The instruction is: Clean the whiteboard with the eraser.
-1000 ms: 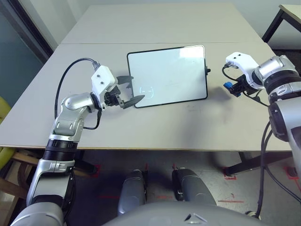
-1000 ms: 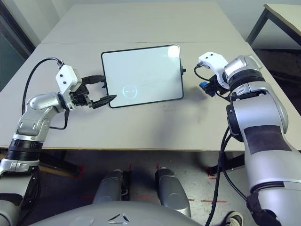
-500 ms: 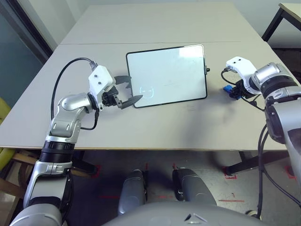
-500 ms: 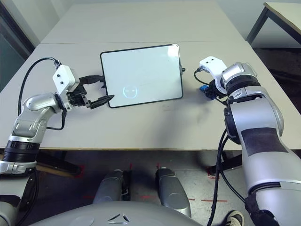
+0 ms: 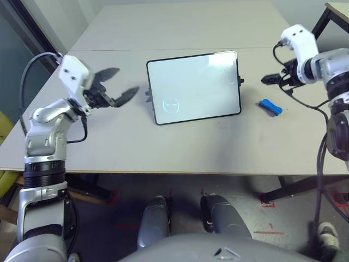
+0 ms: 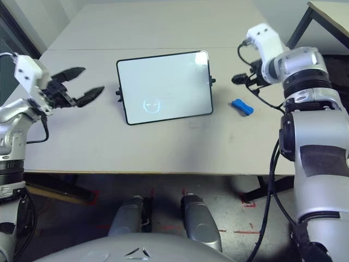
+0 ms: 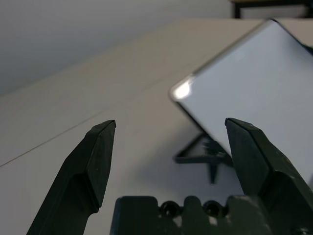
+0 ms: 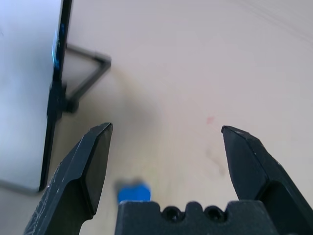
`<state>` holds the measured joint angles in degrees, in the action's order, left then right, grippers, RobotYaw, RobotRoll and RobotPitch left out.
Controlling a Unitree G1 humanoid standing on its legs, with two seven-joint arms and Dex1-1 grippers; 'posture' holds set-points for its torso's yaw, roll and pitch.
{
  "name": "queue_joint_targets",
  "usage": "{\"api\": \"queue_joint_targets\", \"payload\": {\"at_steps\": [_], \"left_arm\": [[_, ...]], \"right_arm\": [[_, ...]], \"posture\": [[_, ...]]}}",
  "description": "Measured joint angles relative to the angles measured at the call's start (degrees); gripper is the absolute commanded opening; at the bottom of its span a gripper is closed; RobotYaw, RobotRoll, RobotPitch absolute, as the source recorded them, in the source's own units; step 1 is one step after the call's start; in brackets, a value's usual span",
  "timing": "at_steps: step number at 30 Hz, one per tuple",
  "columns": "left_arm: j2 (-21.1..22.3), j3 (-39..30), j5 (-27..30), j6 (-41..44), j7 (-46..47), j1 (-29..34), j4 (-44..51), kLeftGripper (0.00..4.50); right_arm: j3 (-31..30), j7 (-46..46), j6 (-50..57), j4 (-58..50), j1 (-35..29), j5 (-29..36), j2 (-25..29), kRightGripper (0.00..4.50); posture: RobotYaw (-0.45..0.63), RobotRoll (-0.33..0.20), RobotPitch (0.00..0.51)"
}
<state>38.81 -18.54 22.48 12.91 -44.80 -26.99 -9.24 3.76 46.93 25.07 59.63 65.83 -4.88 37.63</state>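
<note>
Your R gripper dropped the eraser, now lying right of the board; L gripper pulled away. Both jaws released. Board looks wiped; prob. done.

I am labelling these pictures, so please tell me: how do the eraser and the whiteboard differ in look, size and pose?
Colour: the eraser is bright blue; the whiteboard is white with a thin black frame.
Size: the eraser is a small block; the whiteboard is many times larger.
Pose: the eraser lies flat; the whiteboard appears propped on a black stand.
Shared: both rest on the table, apart, with no tool touching them.
</note>
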Motion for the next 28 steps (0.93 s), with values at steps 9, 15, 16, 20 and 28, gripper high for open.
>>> {"api": "queue_joint_targets", "payload": {"at_steps": [9,15,16,20,28], "left_arm": [[0.7,-5.9,-1.8,-3.5,11.9,-4.6,-15.9,4.5],[1.0,-6.1,-3.3,-7.7,14.7,-7.8,-26.3,4.5],[1.1,-6.1,-3.5,-8.3,14.9,-8.4,-27.8,4.5],[1.2,-5.5,-4.5,-10.7,15.1,-10.2,-32.3,4.5],[1.3,-5.1,-4.8,-13.8,15.1,-12.1,-36.7,4.5]], "right_arm": [[13.5,-4.8,-16.4,-13.9,-19.9,12.2,0.5,4.48],[17.5,-7.1,-20.2,-18.3,-29.5,16.6,0.2,4.48],[17.7,-7.9,-20.9,-18.8,-30.6,16.9,0.2,4.48],[18.1,-10.2,-23.0,-19.2,-32.7,17.6,0.0,4.48],[18.3,-13.7,-23.3,-19.1,-32.8,19.6,-1.1,4.48]], "posture": [[-0.11,0.0,0.094],[-0.14,0.0,0.089],[-0.14,0.0,0.089],[-0.14,0.0,0.084],[-0.13,0.0,0.074]]}}
